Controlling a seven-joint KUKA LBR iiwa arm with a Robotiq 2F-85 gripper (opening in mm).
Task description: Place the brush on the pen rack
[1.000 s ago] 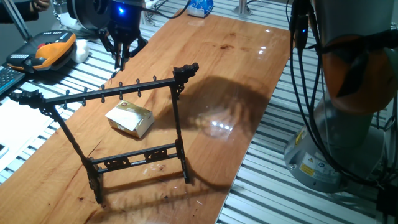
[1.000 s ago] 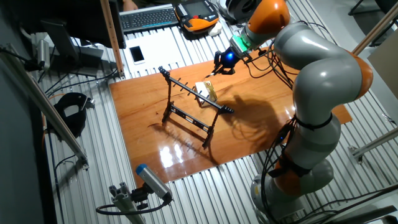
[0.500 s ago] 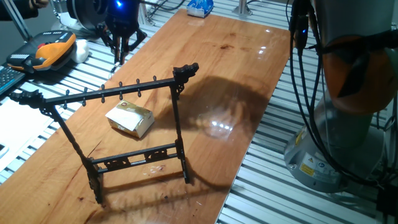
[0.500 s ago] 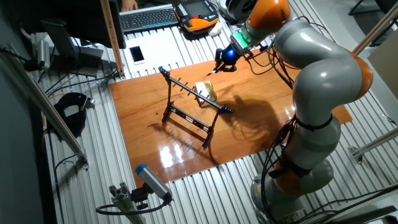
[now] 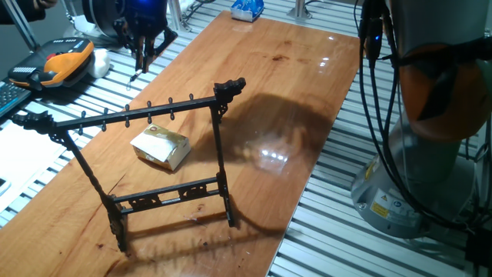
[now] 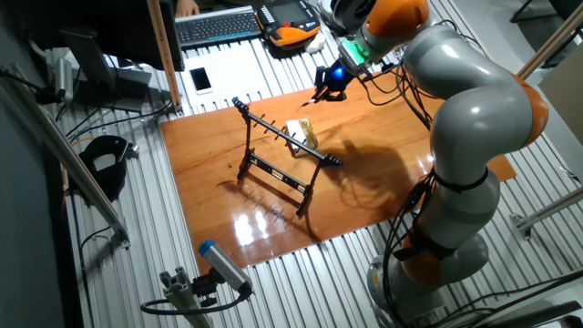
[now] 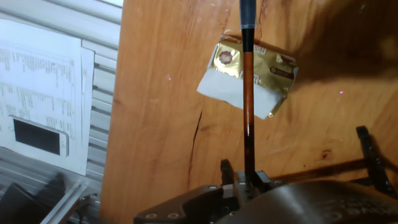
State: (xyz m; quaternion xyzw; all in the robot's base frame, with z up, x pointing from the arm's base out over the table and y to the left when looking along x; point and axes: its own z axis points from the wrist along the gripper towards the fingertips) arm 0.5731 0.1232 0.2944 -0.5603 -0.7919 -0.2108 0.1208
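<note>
Brush (gripped by the hand) hangs above the table, clear of the pen rack.

Robotics lab; grey-orange arm on slatted aluminium bench; keyboard; cables.

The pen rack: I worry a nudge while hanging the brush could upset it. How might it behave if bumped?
The pen rack is a tall, thin open frame on two narrow legs, so it probably tips easily front to back. It looks light and may slide on the glossy table. The gripper holds the brush above.
</note>
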